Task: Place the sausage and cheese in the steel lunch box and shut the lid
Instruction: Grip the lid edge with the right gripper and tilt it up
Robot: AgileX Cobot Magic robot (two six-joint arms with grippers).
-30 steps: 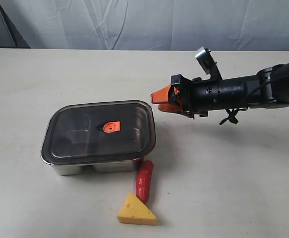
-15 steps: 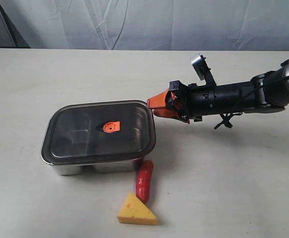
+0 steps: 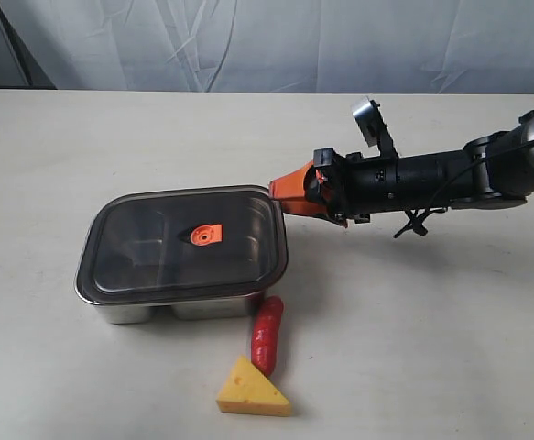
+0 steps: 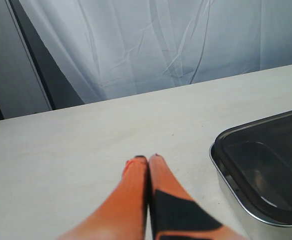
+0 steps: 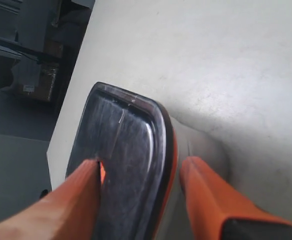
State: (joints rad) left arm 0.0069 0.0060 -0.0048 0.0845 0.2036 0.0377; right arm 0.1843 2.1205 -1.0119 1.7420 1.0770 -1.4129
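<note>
The steel lunch box (image 3: 157,310) stands left of centre with the dark translucent lid (image 3: 189,238) lying on it. The red sausage (image 3: 267,335) lies on the table at the box's near right corner, and the yellow cheese (image 3: 251,390) sits just in front of the sausage. My right gripper (image 3: 280,194) is open at the box's right end. In the right wrist view the gripper (image 5: 140,164) has one finger over the lid (image 5: 120,150) and the other beside the steel wall (image 5: 198,145). My left gripper (image 4: 147,159) is shut on nothing, apart from the box (image 4: 231,185).
A white curtain (image 3: 276,41) hangs behind the table's far edge. The right arm (image 3: 431,174) stretches in low from the right side. The left arm does not show in the exterior view.
My right gripper has barely moved, and its open fingers now straddle the lid's rim. Box, sausage and cheese have not moved.
</note>
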